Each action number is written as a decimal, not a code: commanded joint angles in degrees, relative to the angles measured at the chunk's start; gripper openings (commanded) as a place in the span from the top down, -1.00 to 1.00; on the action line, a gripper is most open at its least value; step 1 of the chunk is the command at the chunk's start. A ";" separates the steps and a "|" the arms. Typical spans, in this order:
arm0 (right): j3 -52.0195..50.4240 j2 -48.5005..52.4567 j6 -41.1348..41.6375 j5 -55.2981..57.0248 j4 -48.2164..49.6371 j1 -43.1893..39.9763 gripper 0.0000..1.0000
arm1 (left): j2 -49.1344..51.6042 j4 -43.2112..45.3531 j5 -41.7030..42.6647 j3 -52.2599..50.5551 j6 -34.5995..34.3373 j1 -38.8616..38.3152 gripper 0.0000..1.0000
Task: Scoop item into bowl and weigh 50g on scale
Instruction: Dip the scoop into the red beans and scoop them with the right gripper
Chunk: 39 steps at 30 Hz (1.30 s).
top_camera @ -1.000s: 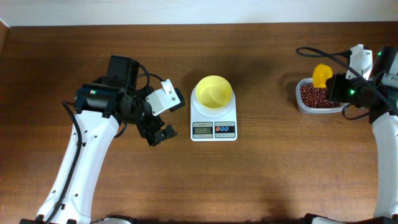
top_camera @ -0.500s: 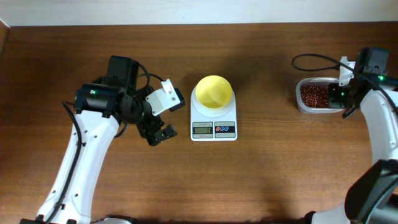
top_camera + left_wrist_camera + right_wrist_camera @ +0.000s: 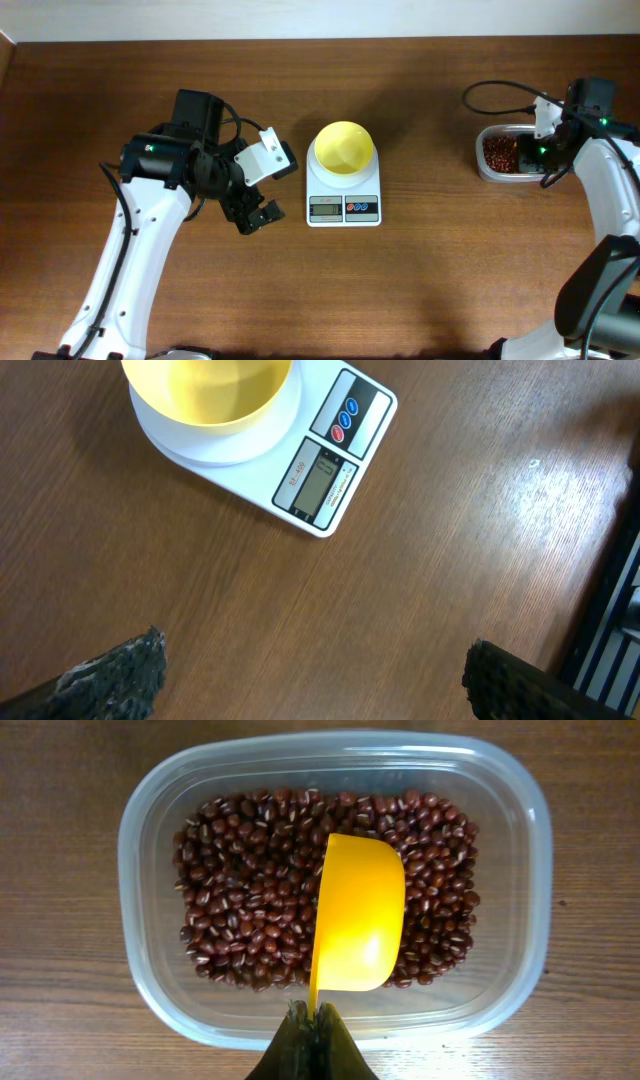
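Note:
The red-brown beans [image 3: 250, 890] lie in a clear plastic tub [image 3: 150, 990] at the far right [image 3: 505, 152]. My right gripper [image 3: 316, 1020] is shut on the handle of a yellow scoop [image 3: 360, 920], held on its side over the beans; the gripper shows overhead [image 3: 545, 150]. The pale yellow bowl [image 3: 344, 147] stands on the white scale [image 3: 344, 208] at centre; both show in the left wrist view, bowl [image 3: 205, 390] and scale [image 3: 330, 470]. My left gripper [image 3: 255, 215] is open and empty, left of the scale above the table.
The wooden table's back edge meets a pale wall. A black cable [image 3: 500, 88] loops above the tub by the right arm.
The right arm has swung over the tub and turned, and the scoop has gone down out of the overhead view toward the beans. The left arm has not moved.

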 commanded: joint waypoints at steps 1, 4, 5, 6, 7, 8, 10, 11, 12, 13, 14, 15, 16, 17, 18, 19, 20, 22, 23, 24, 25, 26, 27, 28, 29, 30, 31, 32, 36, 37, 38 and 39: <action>-0.09 0.68 -0.22 -2.64 -0.79 0.15 0.92 | 0.11 -0.02 0.61 -0.37 0.92 0.31 -0.98; -0.09 0.68 -0.22 -3.91 -1.05 0.13 0.92 | 0.11 -0.02 0.61 -0.37 0.92 0.31 -0.98; -0.09 0.68 -0.24 -5.75 -1.16 0.13 0.92 | 0.11 -0.02 0.61 -0.37 0.92 0.31 -0.98; -0.09 0.68 -0.22 -7.45 -1.25 0.13 0.92 | 0.11 -0.02 0.63 -0.37 0.92 0.31 -0.98; -0.09 0.68 -0.22 -8.61 -1.29 0.13 0.92 | 0.11 -0.02 0.61 -0.37 0.92 0.31 -0.98; -0.09 0.68 -0.20 -8.85 -1.40 0.13 0.92 | 0.11 -0.02 0.61 -0.37 0.92 0.31 -0.98; -0.09 0.68 -0.20 -8.85 -1.92 0.09 0.92 | 0.11 -0.02 0.61 -0.37 0.92 0.31 -0.98; -0.09 0.68 -0.20 -8.83 -2.08 0.09 0.92 | 0.11 -0.02 0.61 -0.37 0.92 0.31 -0.98; -0.09 0.68 0.28 -8.83 -2.05 0.09 0.92 | 0.11 -0.02 0.61 -0.37 0.92 0.31 -0.98; -0.09 0.68 1.31 -8.83 -2.03 0.07 0.92 | 0.11 -0.02 0.63 -0.37 0.92 0.31 -0.98; -0.09 0.68 1.36 -8.85 -2.08 0.04 0.92 | 0.11 -0.02 0.63 -0.37 0.92 0.31 -0.98; -0.13 0.68 1.86 -8.83 -2.03 0.04 0.92 | 0.11 -0.02 0.61 -0.37 0.94 0.31 -0.98; -0.22 0.68 2.43 -8.83 -1.95 0.04 0.92 | 0.11 -0.02 0.63 -0.37 0.92 0.31 -0.98; -0.70 0.68 2.43 -8.83 -1.70 0.04 0.92 | 0.11 -0.02 0.63 -0.37 0.92 0.31 -0.98; -1.31 0.70 2.71 -8.79 -1.33 0.02 0.92 | 0.11 -0.02 0.63 -0.37 0.92 0.31 -0.98; -2.08 0.79 2.82 -8.83 -0.79 0.02 0.92 | 0.11 -0.02 0.63 -0.37 0.92 0.31 -0.98; -2.34 1.29 3.30 -8.81 -0.76 0.02 0.92 | 0.11 -0.02 0.63 -0.37 0.92 0.31 -0.98; -2.34 2.51 6.12 -8.81 -0.28 -0.44 0.92 | 0.11 -0.02 0.61 -0.37 0.92 0.31 -0.98; -2.34 3.13 6.84 -8.83 0.04 -0.76 0.92 | 0.11 -0.02 0.63 -0.37 0.92 0.31 -0.98; -2.34 3.87 8.00 -8.87 0.37 -1.49 0.92 | 0.11 -0.02 0.63 -0.37 0.92 0.31 -0.98; -2.34 4.48 9.46 -8.87 0.74 -2.21 0.92 | 0.11 -0.02 0.63 -0.37 0.92 0.31 -0.98; -2.34 5.01 10.60 -9.09 0.92 -2.93 0.92 | 0.11 -0.02 0.61 -0.37 0.92 0.31 -0.98; -2.34 5.18 10.60 -10.21 0.87 -3.61 0.92 | 0.11 -0.02 0.61 -0.37 0.92 0.31 -0.98; -2.34 5.18 10.60 -11.10 0.76 -4.04 0.92 | 0.11 -0.02 0.61 -0.37 0.92 0.31 -0.98; -2.34 5.18 10.75 -11.63 0.74 -4.76 0.92 | 0.11 -0.02 0.61 -0.37 0.92 0.31 -0.98; -2.34 5.18 11.04 -11.63 0.74 -5.01 0.92 | 0.11 -0.02 0.61 -0.37 0.94 0.31 -0.98; -2.34 5.18 11.69 -11.63 0.74 -5.31 0.92 | 0.11 -0.02 0.61 -0.37 0.92 0.31 -0.98; -2.34 5.18 11.87 -12.74 0.72 -5.66 0.92 | 0.11 -0.02 0.61 -0.37 0.92 0.31 -0.98; -2.34 5.20 14.51 -14.16 0.57 -5.97 0.92 | 0.11 -0.02 0.61 -0.37 0.92 0.31 -0.98; -2.34 5.20 16.31 -14.16 0.13 -5.97 0.92 | 0.11 -0.02 0.63 -0.37 0.92 0.31 -0.98; -2.34 5.20 17.79 -14.19 -0.44 -5.97 0.92 | 0.11 -0.02 0.63 -0.37 0.92 0.31 -0.98; -2.34 5.20 18.88 -14.40 -1.03 -5.97 0.92 | 0.11 -0.02 0.63 -0.37 0.92 0.31 -0.98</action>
